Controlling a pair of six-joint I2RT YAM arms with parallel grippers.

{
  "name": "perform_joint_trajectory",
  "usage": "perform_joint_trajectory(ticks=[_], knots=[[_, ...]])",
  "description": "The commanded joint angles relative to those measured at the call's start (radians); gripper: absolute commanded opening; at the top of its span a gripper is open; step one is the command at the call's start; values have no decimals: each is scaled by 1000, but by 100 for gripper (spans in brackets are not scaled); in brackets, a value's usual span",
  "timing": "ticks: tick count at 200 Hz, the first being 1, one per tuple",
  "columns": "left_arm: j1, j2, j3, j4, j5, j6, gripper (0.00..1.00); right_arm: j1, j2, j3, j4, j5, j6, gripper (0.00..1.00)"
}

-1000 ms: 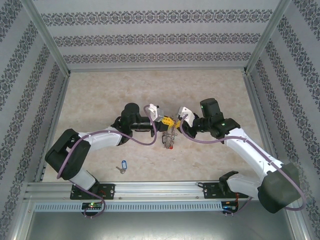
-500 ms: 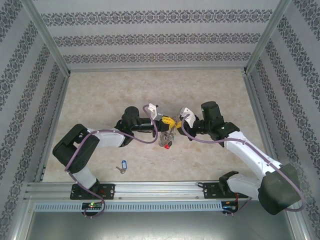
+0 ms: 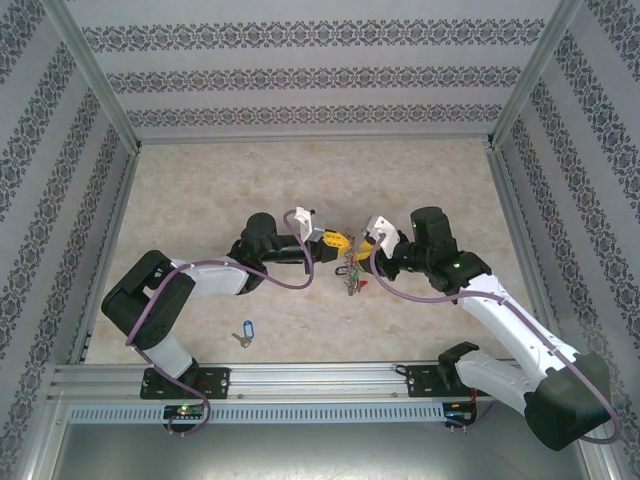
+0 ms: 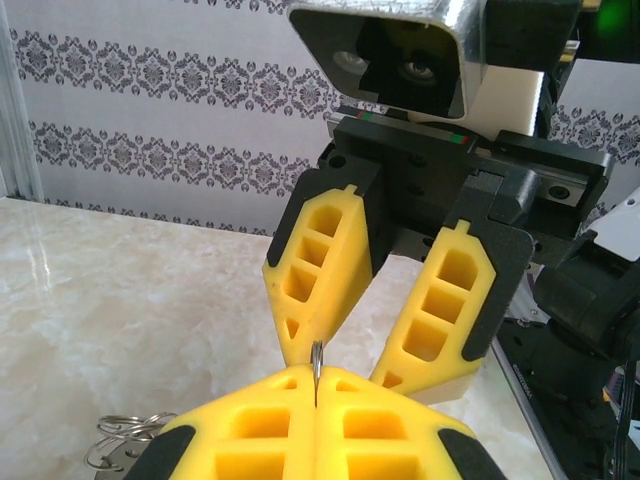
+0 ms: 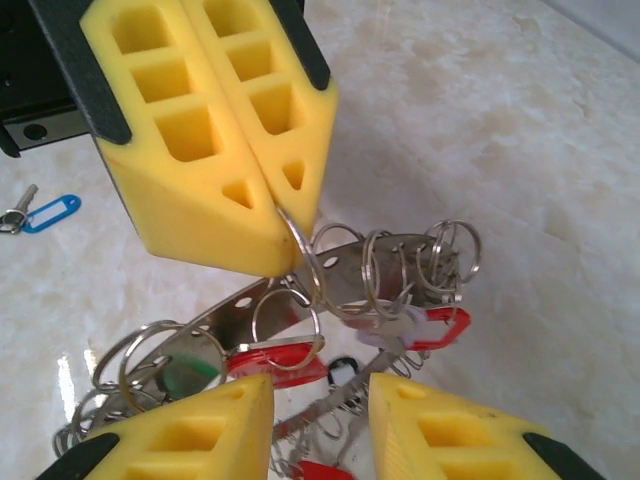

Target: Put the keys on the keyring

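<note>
The keyring (image 5: 345, 262), a grey metal band strung with many small split rings, hangs above the table between the two grippers (image 3: 350, 272). My left gripper (image 4: 316, 385) is shut on one of its thin rings (image 5: 292, 232). Red-tagged keys (image 5: 440, 325) dangle among the rings. My right gripper (image 5: 320, 395) faces it with its yellow fingers (image 4: 322, 262) apart, just short of the rings and holding nothing. In the top view the left gripper (image 3: 331, 240) and right gripper (image 3: 362, 247) nearly meet. A blue-tagged key (image 3: 243, 333) lies on the table near the left arm.
The marble-patterned tabletop (image 3: 300, 180) is walled by patterned panels with metal posts. An aluminium rail (image 3: 320, 378) runs along the near edge by the arm bases. A green tag (image 5: 185, 372) also hangs from the keyring.
My right gripper has opened and drawn slightly back to the right. The keyring has swung right beneath the left gripper, which keeps its hold.
</note>
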Motion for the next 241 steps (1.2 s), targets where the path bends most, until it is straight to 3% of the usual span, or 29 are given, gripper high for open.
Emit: perform_joint_trajectory(ticks=[1,28,72,145,182,196,216,241], knots=[[-13,-49,10,-3,9,48,0,3,-17,50,-4,7,-41,31],[-12,-60,13,-28,11,62,0,4,-22,69,35,16,-41,31],[-13,-59,13,-24,8,55,0,9,14,116,1,-100,-89,27],[-14,-60,19,-27,17,50,0,14,91,140,-35,-128,-134,24],[-12,-63,20,-30,14,53,0,13,104,147,-49,-120,-148,12],[-12,-65,20,-44,12,62,0,13,102,154,-66,-119,-158,0],[-13,-86,35,-156,23,141,0,15,98,170,-98,-113,-169,0],[-14,-144,104,-546,19,402,11,26,107,226,-203,-97,-216,0]])
